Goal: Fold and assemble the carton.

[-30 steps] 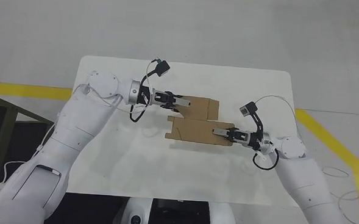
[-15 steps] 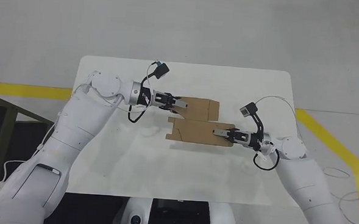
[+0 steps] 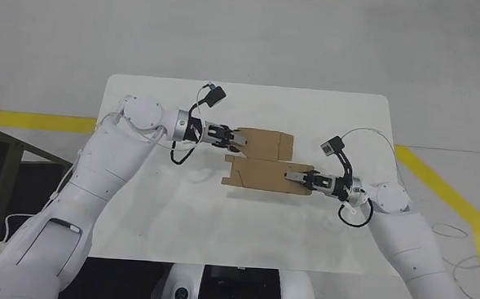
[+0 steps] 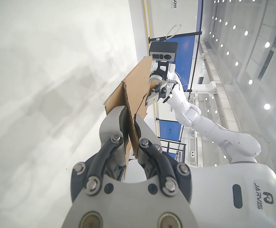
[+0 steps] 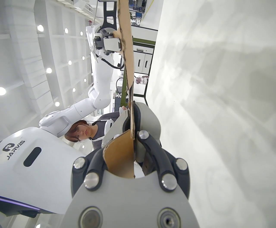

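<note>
**Taking hold of the carton at both ends**

Clamping onto a thin cardboard edge with the left gripper [image 4: 129, 117], fingers [image 4: 112, 123] still closing, not yet tight on the sheet (dark pads on either side of it). Doing the same with the right gripper [image 5: 131, 114], already pinched shut on the opposite edge, a curled flap tucked back between its finger bases.

Outward from there: brown carton [image 3: 264, 163] mostly unfolded, laid out from above as two long panels stepped against each other, the nearer one longer, reaching further toward 3 o'clock. Being gripped at the 9 o'clock end of the farther panel by the left side and at the 3 o'clock end of the nearer panel by the right. Creased along the middle in the left wrist view.

Sitting over the centre of the white table [image 3: 219, 238], a touch toward 12 o'clock. Cannot tell whether resting on the surface or raised just above it.
</note>
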You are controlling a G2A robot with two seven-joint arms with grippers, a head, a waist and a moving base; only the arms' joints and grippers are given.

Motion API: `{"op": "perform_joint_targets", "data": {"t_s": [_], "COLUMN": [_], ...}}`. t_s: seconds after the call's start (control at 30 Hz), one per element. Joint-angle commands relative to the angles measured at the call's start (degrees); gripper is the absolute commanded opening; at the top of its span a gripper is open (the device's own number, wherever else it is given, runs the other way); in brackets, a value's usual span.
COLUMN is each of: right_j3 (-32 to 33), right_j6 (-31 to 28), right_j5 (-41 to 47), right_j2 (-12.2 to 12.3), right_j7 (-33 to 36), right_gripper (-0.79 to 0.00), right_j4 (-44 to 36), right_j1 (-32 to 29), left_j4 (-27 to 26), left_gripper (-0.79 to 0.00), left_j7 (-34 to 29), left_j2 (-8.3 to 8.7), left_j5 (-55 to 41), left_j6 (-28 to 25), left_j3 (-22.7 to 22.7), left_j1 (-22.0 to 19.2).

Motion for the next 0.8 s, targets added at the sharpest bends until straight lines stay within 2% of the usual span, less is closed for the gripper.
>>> {"op": "perform_joint_targets", "data": {"t_s": [0.0, 0.23, 0.27, 0.3, 0.33, 0.57, 0.77], "right_j3": [-0.1, -0.1, 0.0, 0.0, 0.1, 2.8, 7.1], "right_j6": [0.0, -0.4, -0.4, -0.4, -0.4, -1.1, -1.7], "right_j5": [0.0, 0.3, 0.3, 0.3, 0.2, -1.4, -5.9], "right_j2": [0.0, -0.1, -0.1, -0.1, -0.1, 0.5, 1.6], "right_j7": [0.2, 0.6, 0.6, 0.4, -0.1, -3.7, -9.5], "right_gripper": [-0.785, -0.785, -0.723, -0.400, 0.000, 0.000, 0.000], "right_j4": [-0.2, -0.3, -0.2, -0.1, 0.1, 2.1, 1.1], "right_j1": [0.0, 0.0, 0.0, 0.0, 0.0, -0.3, -1.7], "left_j4": [0.1, 0.3, 0.3, 0.3, 0.4, 0.1, -0.4], "left_gripper": [-0.773, -0.785, -0.785, -0.785, -0.785, -0.785, -0.785], "left_j7": [0.0, -0.3, -0.4, -0.5, -0.6, -1.3, -2.1], "left_j2": [-0.01, -0.06, -0.07, -0.09, -0.10, -0.05, 0.07], "left_j5": [-0.1, -0.9, -1.2, -1.6, -1.9, -3.8, -4.3], "left_j6": [0.1, 0.1, 0.0, -0.1, -0.2, -1.3, -2.8], "left_j3": [0.0, 0.0, 0.0, -0.1, -0.1, -0.8, -1.1], "left_j1": [-0.1, -0.2, -0.3, -0.3, -0.4, -0.4, -0.1]}}
